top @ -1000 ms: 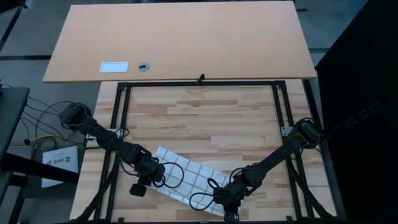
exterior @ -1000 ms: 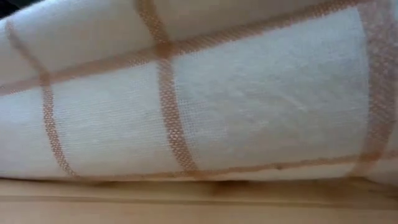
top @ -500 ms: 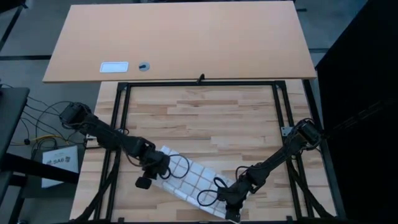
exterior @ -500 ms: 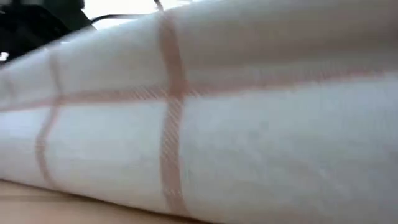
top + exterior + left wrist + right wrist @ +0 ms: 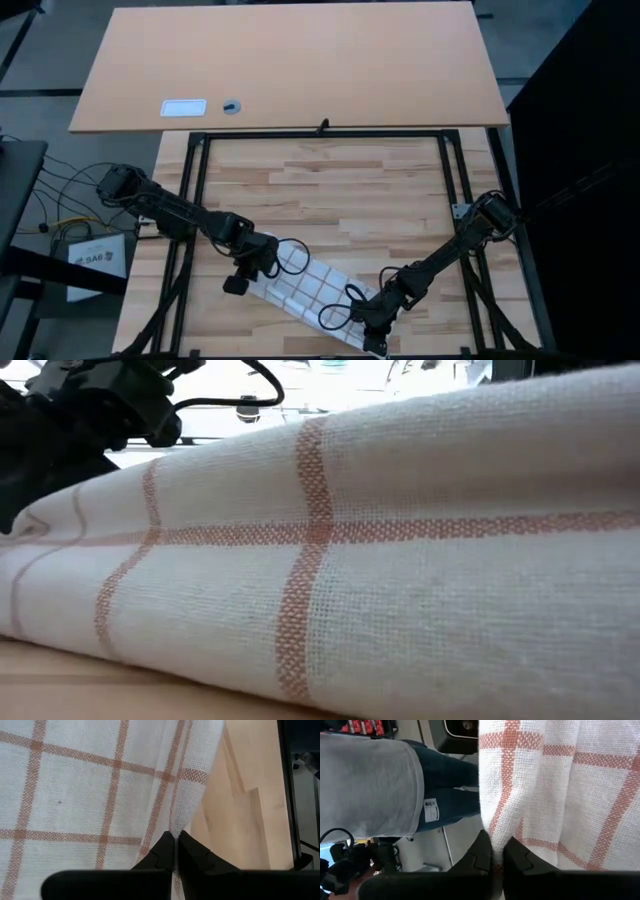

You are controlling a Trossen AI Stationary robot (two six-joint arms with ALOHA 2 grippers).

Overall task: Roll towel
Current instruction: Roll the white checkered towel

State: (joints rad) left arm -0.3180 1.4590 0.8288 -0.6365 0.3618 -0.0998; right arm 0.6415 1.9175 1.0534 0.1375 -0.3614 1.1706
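The towel (image 5: 310, 297), white with reddish-brown grid lines, forms a narrow slanted strip near the table's near edge. It fills the low view (image 5: 400, 560), where its lower fold rests on the wood. My left gripper (image 5: 260, 270) is shut at the strip's left end, and also shows in its wrist view (image 5: 175, 840). My right gripper (image 5: 372, 324) is shut at the strip's right, nearer end, and shows in its own wrist view (image 5: 496, 855). In the low view the left arm (image 5: 80, 410) shows dark behind the towel's left end. My left gripper pinches the towel's hemmed edge (image 5: 176, 826) between its two fingertips, slanting steeply down from the table's left side. The cloth gathers to a point at the fingers; one layer or several, I cannot tell. The towel's lower part lies on the table. My right gripper pinches a bunched fold at the towel's right end (image 5: 500, 839) between its two fingers, slanting down from the table's right side. Several layers seem gathered there. The cloth spreads away from the fingers toward the left gripper.
The wooden table (image 5: 330, 190) is bare beyond the towel, bounded by black frame rails (image 5: 195, 200). A larger tan desk (image 5: 290, 60) stands at the far side. A person in a grey shirt and jeans (image 5: 375, 780) stands past the table's near edge.
My left gripper has swung toward the table's right and a little toward its far edge, carrying the towel's left end along. My right gripper has sunk and tipped. The towel has narrowed into a slimmer strip and sits lower in the low view.
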